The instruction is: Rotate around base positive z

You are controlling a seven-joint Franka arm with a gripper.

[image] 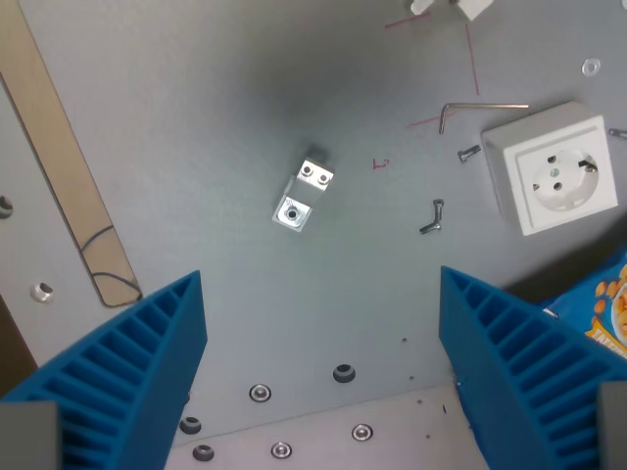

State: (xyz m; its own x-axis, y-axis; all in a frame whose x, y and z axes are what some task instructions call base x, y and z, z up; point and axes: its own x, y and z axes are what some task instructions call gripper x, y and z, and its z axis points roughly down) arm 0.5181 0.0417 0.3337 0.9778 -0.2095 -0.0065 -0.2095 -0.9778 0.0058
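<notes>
- The gripper (pixel 323 362) hangs above the tabletop (pixel 216 176) with its two blue ribbed fingers (pixel 127 372) spread wide apart — nothing sits between them, only bare grey surface and a few bolt holes (pixel 343 373).
- Beyond the fingertips, near the middle of the wrist view, lies a small metal bracket (pixel 302 196), alone and well apart from everything else. It looks like a bright angle piece with two small screws on one face and a single hole on the other, lying tilted relative to the fingers.
- The task names a rotation about the base axis rather than a grasp, so the bracket may only serve as the reference in view — I judge this, it is not shown.
- If it is to be held: it is probably light, stiff and smooth, likely to slip or spin between hard pads. The two flat parallel sides seem the best hold, fingers closing squarely across them.
- Farther out at the wrist view's right sit a white socket (pixel 554 176), a hex key (pixel 480 110), loose screws (pixel 433 217) and a blue packet (pixel 598 304).
- At the left runs a wooden strip (pixel 59 157).
</notes>
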